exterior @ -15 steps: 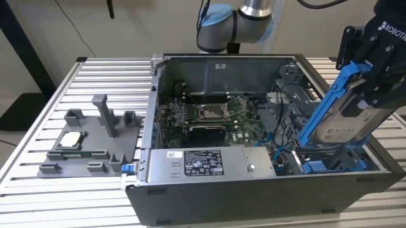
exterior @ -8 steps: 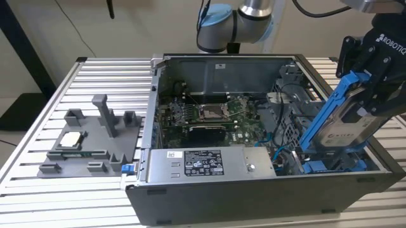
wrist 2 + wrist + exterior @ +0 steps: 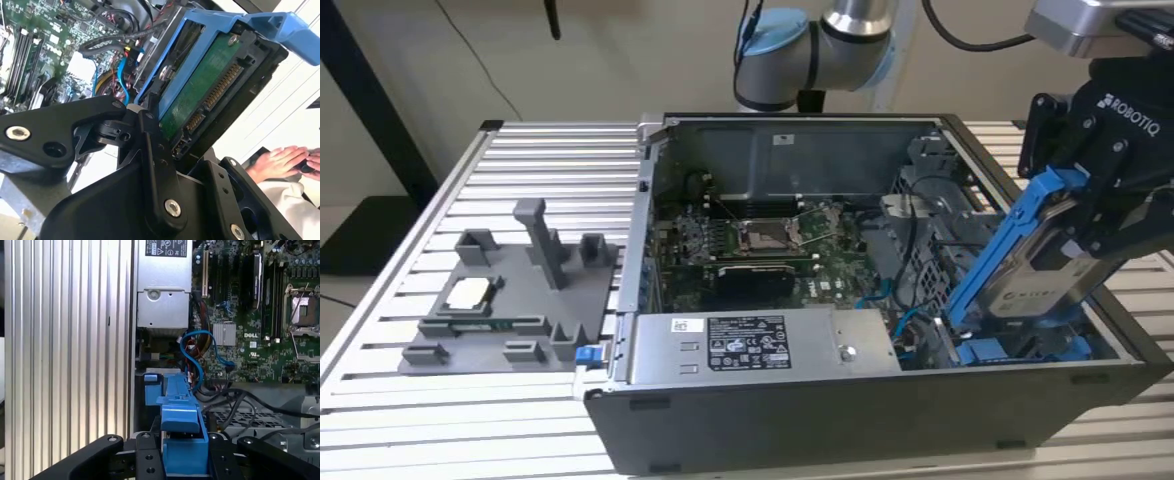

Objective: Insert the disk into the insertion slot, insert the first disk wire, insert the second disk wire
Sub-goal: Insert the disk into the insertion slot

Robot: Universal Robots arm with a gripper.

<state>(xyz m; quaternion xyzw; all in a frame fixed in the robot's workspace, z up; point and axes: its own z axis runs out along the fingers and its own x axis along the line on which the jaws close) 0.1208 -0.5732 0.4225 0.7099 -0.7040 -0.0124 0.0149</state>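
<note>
White lettering runs along the black housing above the end effector (image 3: pixel 1105 225). A black-and-white printed sticker (image 3: pixel 747 342) sits on the power supply (image 3: pixel 854 345). A white label (image 3: pixel 1047 278) sits on the disk (image 3: pixel 1021 305). The print on both is too fine to make out. The motherboard (image 3: pixel 245 335) carries white lettering.

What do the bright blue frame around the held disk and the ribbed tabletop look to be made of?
Bright blue carrier frame: likely moulded plastic, with uniform saturated colour and a dull sheen. Ribbed silver tabletop: probably extruded aluminium, with pale brushed slats showing soft reflections.
</note>
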